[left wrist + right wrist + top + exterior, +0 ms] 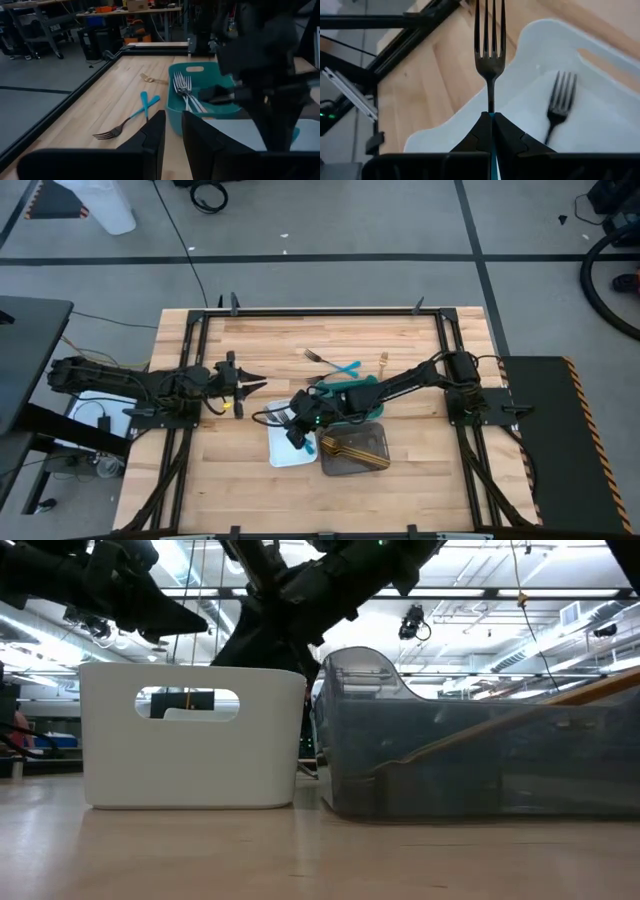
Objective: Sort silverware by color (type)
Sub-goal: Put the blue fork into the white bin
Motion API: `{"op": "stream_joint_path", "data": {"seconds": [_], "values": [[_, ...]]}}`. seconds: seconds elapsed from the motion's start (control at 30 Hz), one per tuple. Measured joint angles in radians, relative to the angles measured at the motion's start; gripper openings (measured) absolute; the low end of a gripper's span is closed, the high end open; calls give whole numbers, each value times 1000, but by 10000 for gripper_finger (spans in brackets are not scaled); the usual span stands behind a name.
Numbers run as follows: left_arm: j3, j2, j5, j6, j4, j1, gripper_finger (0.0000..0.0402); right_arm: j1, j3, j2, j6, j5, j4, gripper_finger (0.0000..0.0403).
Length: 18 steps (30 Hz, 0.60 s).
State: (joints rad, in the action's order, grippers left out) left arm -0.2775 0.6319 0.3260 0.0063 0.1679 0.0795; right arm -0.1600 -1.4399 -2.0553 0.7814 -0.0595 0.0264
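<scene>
Silverware is spread over the middle of the wooden table (250, 480) in the high view. A teal-handled fork (490, 45) is pinched by its handle between the closed fingers of the right gripper (491, 122), tines pointing away from the wrist, above the rim of the white tray (600, 130). Another fork (559, 107) lies inside that tray. In the high view the right gripper (303, 423) sits at the centre of the frame, over the white tray (285, 452), with the grey tray (360, 462) just to its right holding gold utensils (352, 447).

The teal tray (177, 107) stands at the centre right of the left wrist view with several silver-headed forks (184, 90) leaning in it. On the bare wood to its left lie a blue-handled fork (125, 122), a second blue-handled piece (144, 100) crossing it, and a gold fork (150, 78) farther back.

The left gripper (240, 387) hovers at the left of centre in the high view, well apart from the trays, its fingers (150, 142) slightly parted and holding nothing.
</scene>
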Motion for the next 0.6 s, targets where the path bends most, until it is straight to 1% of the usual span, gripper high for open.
{"op": "stream_joint_path", "data": {"seconds": [0.13,0.6], "values": [[0,1,0,2,0,0,71,0,2,-25,28,9,9,10],[0,1,0,4,-1,0,71,16,0,-51,101,35,24,11]]}}
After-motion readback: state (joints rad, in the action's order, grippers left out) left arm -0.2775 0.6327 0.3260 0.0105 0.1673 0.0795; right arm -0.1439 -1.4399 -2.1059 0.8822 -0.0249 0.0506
